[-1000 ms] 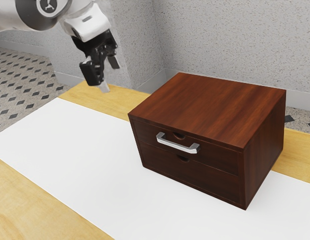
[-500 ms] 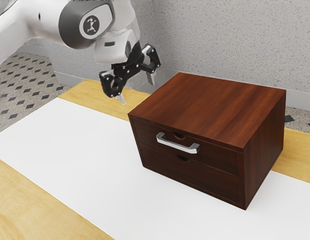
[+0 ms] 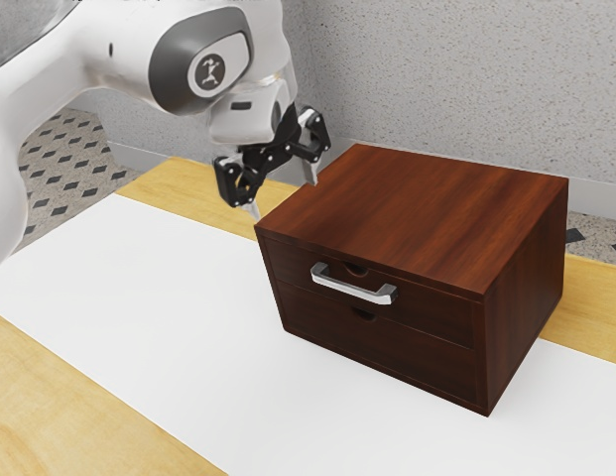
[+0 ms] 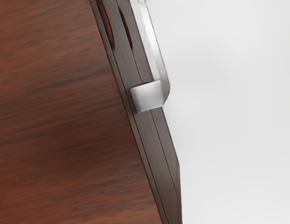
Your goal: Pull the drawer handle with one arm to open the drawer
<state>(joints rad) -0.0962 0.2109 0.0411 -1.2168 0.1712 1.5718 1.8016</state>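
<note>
A dark wooden cabinet (image 3: 427,213) with two drawers stands on the white mat. The upper drawer (image 3: 377,297) carries a silver bar handle (image 3: 353,285) and sits flush with the cabinet front. My gripper (image 3: 280,188) hangs open by the cabinet's front corner on the exterior view's left, with nothing between its fingers. It is up and to the left of the handle, apart from it. In the wrist view I look down on the cabinet top (image 4: 56,121), with the handle (image 4: 152,70) sticking out from the front edge.
The white mat (image 3: 139,297) covers the wooden table (image 3: 50,416) in front of and left of the cabinet. A lower drawer (image 3: 372,337) has only a finger notch. A speckled wall (image 3: 456,69) rises behind the table.
My arm has swung from the exterior view's left toward the cabinet and lowered. The hand has turned, and the fingers now hang by the cabinet's front left corner. The drawer has not moved.
</note>
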